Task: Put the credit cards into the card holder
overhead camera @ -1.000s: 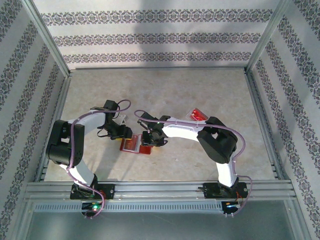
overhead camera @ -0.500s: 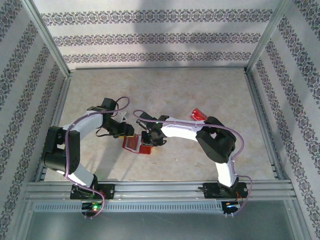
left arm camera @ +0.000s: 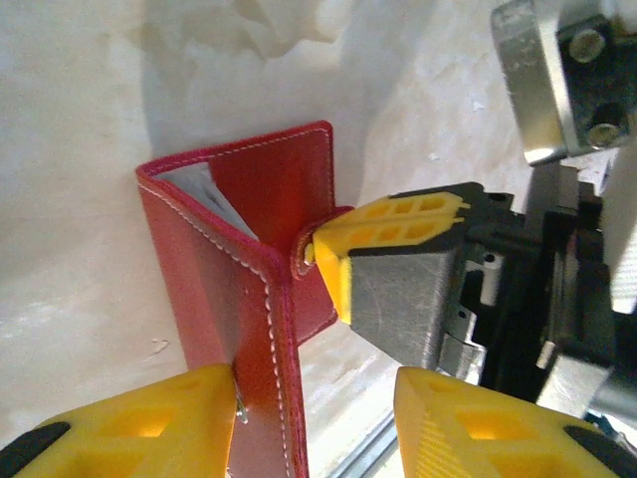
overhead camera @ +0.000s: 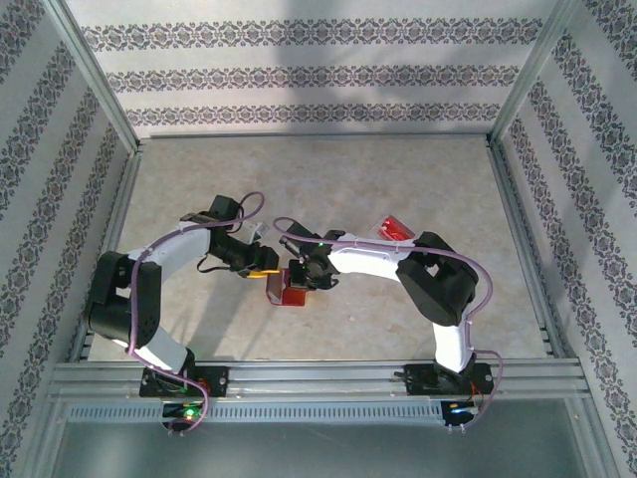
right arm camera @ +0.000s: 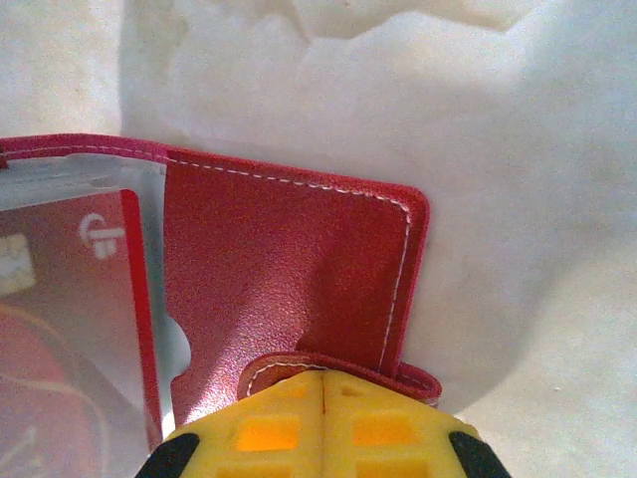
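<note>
The card holder (overhead camera: 286,292) is a red wallet, half folded, with one flap standing up (left arm camera: 234,289). My right gripper (right arm camera: 323,383) is shut on its small clasp tab (right arm camera: 299,366), and its yellow finger (left arm camera: 393,234) meets that tab in the left wrist view. My left gripper (left arm camera: 314,390) is open around the standing flap, whose edge rests against the left finger (left arm camera: 139,423), with a wide gap to the other. A red credit card (right arm camera: 70,339) sits behind the holder's clear sleeve. The two grippers meet over the holder at mid-table (overhead camera: 267,269) (overhead camera: 296,276).
A red card-like thing (overhead camera: 395,229) lies on the table behind the right arm's forearm. Metal frame rails (overhead camera: 518,249) and patterned walls close in the table on three sides. The right arm's metal wrist parts (left arm camera: 557,80) hang close to my left gripper.
The right gripper has closed onto the clasp tab. The holder, lying flat and open before, is now folded up and narrower. The left gripper shifted right toward it.
</note>
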Action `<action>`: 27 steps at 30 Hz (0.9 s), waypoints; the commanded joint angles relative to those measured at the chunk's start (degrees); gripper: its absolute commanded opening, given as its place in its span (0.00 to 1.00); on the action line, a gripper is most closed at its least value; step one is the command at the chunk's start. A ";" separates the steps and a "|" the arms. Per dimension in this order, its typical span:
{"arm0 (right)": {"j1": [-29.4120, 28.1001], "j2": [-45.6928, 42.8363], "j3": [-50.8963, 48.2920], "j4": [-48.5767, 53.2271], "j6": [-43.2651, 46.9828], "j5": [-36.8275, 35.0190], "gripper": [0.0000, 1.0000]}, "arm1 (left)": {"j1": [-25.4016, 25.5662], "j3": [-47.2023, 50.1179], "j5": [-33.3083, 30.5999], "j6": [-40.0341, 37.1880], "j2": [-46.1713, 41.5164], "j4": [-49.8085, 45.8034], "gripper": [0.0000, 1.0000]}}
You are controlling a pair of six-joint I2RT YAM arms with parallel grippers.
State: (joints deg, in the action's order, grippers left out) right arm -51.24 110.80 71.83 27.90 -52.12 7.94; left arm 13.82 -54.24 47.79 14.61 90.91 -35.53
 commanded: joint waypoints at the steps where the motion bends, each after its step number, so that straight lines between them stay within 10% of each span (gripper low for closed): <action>1: 0.45 -1.36 -2.09 2.01 0.62 -1.98 0.00 | 0.84 -0.25 2.31 1.55 0.67 1.98 0.46; 15: 0.24 -4.42 0.94 7.63 2.54 -6.07 0.40 | 1.62 -0.51 3.18 2.24 1.81 2.93 0.45; 27: -1.56 1.97 5.35 7.67 2.13 -5.40 0.46 | 1.64 -0.19 3.63 2.68 1.11 3.45 0.41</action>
State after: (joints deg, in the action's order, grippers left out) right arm -52.05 111.26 75.42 33.91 -50.39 3.66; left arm 14.68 -54.22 49.80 16.62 92.31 -33.50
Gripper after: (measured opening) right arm 0.459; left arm 0.408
